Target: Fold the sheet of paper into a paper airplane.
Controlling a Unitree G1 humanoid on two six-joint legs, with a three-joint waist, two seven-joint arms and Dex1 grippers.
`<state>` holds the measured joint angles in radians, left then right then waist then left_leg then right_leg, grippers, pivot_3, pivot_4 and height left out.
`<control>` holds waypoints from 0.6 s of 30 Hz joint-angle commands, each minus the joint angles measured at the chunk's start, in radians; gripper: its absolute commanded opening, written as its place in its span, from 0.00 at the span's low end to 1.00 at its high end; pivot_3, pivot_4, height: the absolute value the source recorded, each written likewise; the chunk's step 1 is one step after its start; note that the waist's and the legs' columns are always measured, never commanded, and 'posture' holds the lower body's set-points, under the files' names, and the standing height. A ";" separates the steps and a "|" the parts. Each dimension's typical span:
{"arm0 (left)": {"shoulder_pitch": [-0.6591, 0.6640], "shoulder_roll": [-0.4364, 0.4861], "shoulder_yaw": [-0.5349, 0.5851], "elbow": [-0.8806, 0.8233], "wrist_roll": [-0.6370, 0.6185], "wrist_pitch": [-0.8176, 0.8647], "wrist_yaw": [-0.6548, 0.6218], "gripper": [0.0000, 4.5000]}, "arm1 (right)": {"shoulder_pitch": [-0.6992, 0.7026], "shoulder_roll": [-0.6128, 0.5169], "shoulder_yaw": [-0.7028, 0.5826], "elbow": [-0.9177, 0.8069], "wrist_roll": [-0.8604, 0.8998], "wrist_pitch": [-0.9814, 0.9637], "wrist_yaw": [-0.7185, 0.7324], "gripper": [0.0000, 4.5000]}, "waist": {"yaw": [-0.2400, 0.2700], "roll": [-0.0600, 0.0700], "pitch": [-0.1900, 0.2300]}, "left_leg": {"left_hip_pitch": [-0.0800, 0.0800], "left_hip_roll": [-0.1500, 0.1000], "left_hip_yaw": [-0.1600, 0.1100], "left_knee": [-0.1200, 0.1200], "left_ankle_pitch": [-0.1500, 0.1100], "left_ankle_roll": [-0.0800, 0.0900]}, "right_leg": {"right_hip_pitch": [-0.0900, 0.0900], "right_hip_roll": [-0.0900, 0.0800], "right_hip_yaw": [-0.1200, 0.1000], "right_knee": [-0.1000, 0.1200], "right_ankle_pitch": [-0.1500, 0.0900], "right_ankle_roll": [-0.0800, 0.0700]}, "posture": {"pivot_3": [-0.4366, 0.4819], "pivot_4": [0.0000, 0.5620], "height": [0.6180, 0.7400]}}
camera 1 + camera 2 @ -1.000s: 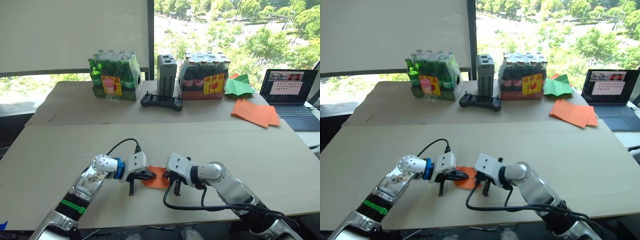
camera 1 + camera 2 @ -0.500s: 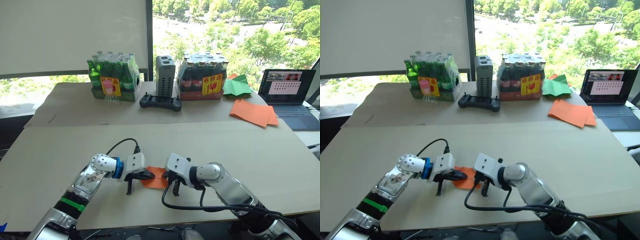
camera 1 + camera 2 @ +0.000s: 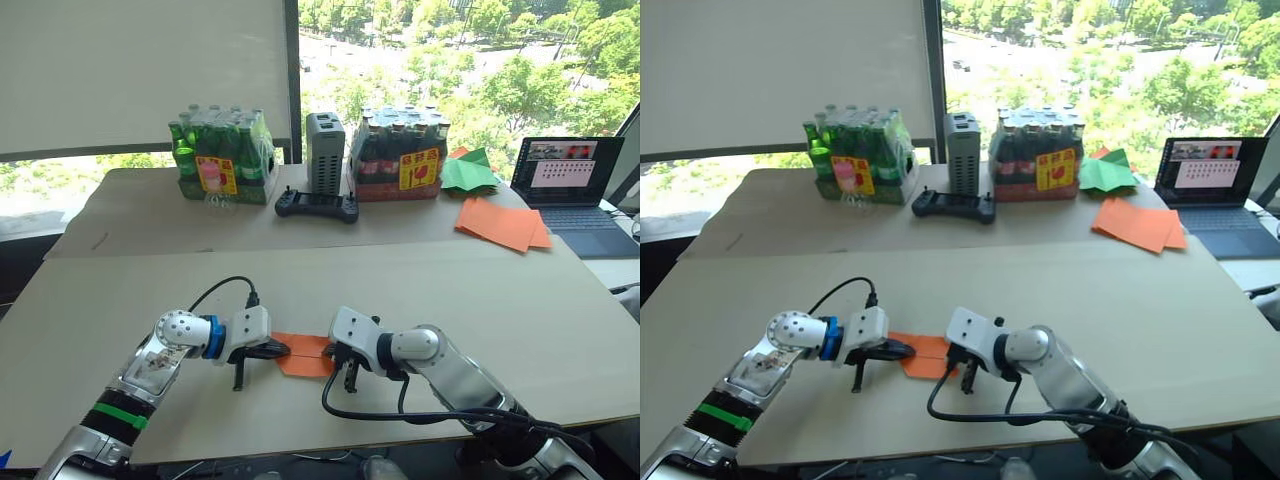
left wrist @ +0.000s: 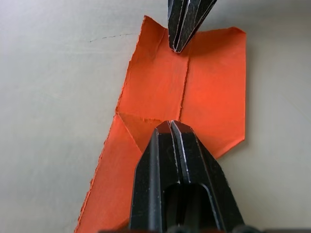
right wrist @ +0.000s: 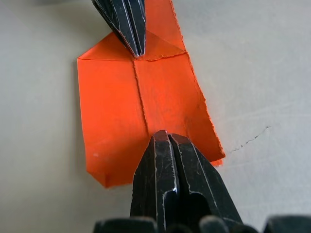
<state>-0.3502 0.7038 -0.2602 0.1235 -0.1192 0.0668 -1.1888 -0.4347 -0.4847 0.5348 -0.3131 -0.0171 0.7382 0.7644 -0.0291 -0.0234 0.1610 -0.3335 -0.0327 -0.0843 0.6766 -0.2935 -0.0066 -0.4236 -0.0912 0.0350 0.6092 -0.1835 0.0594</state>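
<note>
Two hands meet over the sheet of paper [image 3: 306,354], which we find lying flat, partly folded, near the front edge of the tabletop [image 3: 500,290]. The left hand [image 4: 171,127] and right hand [image 5: 163,136] are both clenched, tips pressing its centre crease from opposite ends.

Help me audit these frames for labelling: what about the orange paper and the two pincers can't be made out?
- Left wrist view: the left pincer, fingers together, covers the near end of the sheet of paper; its folds there are hidden.
- Right wrist view: the right pincer hides the sheet's near edge.
- Left eye view: creases are too small to read.
- Whether either tip presses the sheet cannot be told.
</note>
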 commanded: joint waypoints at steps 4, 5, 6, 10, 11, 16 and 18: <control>0.077 0.071 0.011 0.042 0.045 0.048 0.002 0.00 | 0.012 -0.016 0.013 0.050 -0.012 0.047 0.004 0.01 | -0.008 0.000 0.000 | 0.000 0.000 0.000 -0.001 0.000 0.000 | 0.000 0.000 0.000 0.000 0.000 0.000 | 0.48 0.27 0.86; 0.080 0.073 0.014 0.041 0.045 0.049 0.003 0.00 | 0.011 -0.015 0.014 0.050 -0.012 0.046 0.004 0.01 | -0.009 0.000 0.000 | 0.000 0.000 0.000 -0.001 0.000 0.000 | 0.000 0.000 0.000 0.000 0.000 0.000 | 0.48 0.27 0.86; 0.081 0.073 0.017 0.039 0.046 0.049 0.004 0.00 | 0.010 -0.014 0.015 0.050 -0.012 0.046 0.004 0.01 | -0.010 0.001 0.000 | 0.000 0.000 0.000 -0.001 0.000 0.000 | 0.000 0.000 0.000 0.000 0.000 0.000 | 0.48 0.27 0.86; 0.076 0.068 0.028 0.036 0.042 0.054 0.010 0.00 | 0.004 -0.011 0.017 0.055 -0.012 0.040 0.006 0.01 | -0.011 0.001 0.000 | 0.000 0.000 0.000 -0.001 0.000 0.000 | 0.000 0.000 0.000 0.000 0.000 0.000 | 0.48 0.27 0.86; 0.074 0.067 0.030 0.033 0.041 0.056 0.011 0.00 | 0.002 -0.010 0.018 0.055 -0.012 0.037 0.008 0.01 | -0.011 0.001 0.000 | 0.000 0.000 0.000 -0.001 0.000 0.000 | 0.000 0.000 0.000 0.000 0.000 0.000 | 0.48 0.27 0.86; 0.078 0.069 0.041 0.016 0.033 0.064 0.010 0.00 | -0.003 -0.006 0.015 0.050 -0.011 0.036 0.009 0.01 | -0.012 0.001 0.000 | 0.000 0.000 0.000 -0.001 0.000 0.000 | 0.000 0.000 0.000 0.000 0.000 0.000 | 0.48 0.27 0.86; 0.088 0.074 0.049 0.001 0.030 0.072 0.013 0.00 | -0.002 -0.007 0.015 0.049 -0.011 0.036 0.009 0.01 | -0.012 0.001 0.000 | 0.000 0.000 0.000 -0.001 0.000 0.000 | 0.000 0.000 0.000 0.000 0.000 0.000 | 0.48 0.27 0.86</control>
<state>-0.3006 0.7509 -0.1917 0.0925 -0.1245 0.0932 -1.1775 -0.4495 -0.4826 0.5385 -0.3011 -0.0164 0.7381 0.7751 -0.0414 -0.0229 0.1608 -0.3332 -0.0324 -0.0844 0.6758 -0.2935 -0.0066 -0.4240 -0.0911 0.0349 0.6096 -0.1840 0.0590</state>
